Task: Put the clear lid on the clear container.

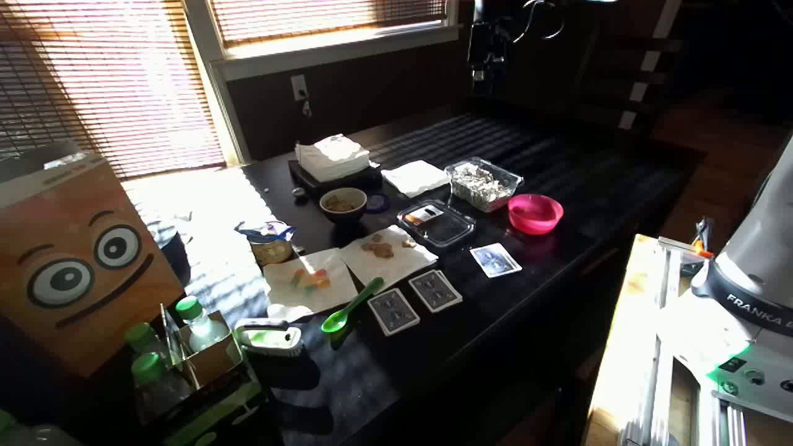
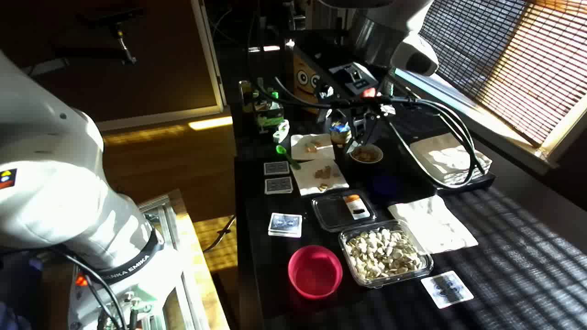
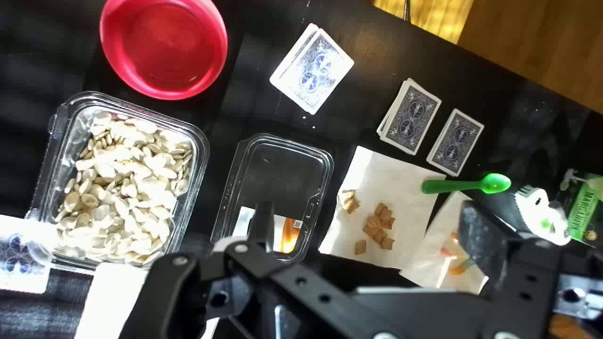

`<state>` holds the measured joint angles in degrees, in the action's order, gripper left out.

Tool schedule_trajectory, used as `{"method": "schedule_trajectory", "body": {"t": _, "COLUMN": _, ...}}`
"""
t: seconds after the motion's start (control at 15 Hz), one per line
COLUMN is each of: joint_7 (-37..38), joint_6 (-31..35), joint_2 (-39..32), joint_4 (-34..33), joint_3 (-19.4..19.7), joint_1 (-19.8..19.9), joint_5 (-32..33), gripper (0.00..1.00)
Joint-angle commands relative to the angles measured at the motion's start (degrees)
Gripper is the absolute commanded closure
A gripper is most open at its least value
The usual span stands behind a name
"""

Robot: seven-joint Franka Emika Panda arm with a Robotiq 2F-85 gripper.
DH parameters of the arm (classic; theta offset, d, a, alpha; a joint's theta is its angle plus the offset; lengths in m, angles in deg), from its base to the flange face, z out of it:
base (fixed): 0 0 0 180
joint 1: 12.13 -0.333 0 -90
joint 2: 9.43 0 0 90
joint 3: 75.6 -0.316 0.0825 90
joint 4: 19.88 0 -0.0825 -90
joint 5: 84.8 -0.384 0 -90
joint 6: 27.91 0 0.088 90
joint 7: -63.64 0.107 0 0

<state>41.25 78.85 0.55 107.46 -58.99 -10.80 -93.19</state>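
Gripper (image 3: 372,230) nearest wrist cam, fingers (image 3: 483,249) spread wide, held above desk (image 3: 254,108). Markings: arm base band (image 2: 129,270) reads FRANKA EMIKA (pieced from both ext. views); green carton (image 3: 583,211), MARGARITA; clear lid (image 3: 282,181) w/ white-and-orange label (image 3: 288,234), print too small to read. Lid flat on desk, well below gripper, partly behind one finger in wrist view, just beside clear container (image 3: 192,189) w/ pale seeds (image 3: 127,188).
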Motion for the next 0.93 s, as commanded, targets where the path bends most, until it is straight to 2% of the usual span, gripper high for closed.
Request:
{"method": "schedule_trajectory", "body": {"t": 0.0, "joint_7": -0.31, "joint_6": -0.15, "joint_2": -0.14, "joint_4": -0.11, "joint_3": -2.07, "joint_1": 2.19, "joint_5": -0.35, "gripper": 0.0}}
{"method": "schedule_trajectory", "body": {"t": 0.4, "joint_7": -0.31, "joint_6": -0.15, "joint_2": -0.14, "joint_4": -0.11, "joint_3": -2.07, "joint_1": 2.19, "joint_5": -0.35, "gripper": 0.0}}
{"method": "schedule_trajectory", "body": {"t": 0.53, "joint_7": 2.79, "joint_6": 1.94, "joint_2": -0.2, "joint_4": 1.62, "joint_3": -2.65, "joint_1": 2.76, "joint_5": -1.59, "gripper": 0.0}}
{"method": "schedule_trajectory", "body": {"t": 0.67, "joint_7": 9.05, "joint_6": 8.55, "joint_2": 1.95, "joint_4": 5.67, "joint_3": -3.73, "joint_1": 3.59, "joint_5": -2.04, "gripper": 0.0}}
{"method": "schedule_trajectory", "body": {"t": 0.87, "joint_7": 12.94, "joint_6": 19.11, "joint_2": 3.42, "joint_4": 11.28, "joint_3": -4.75, "joint_1": 3.82, "joint_5": -4.68, "gripper": 0.0}}
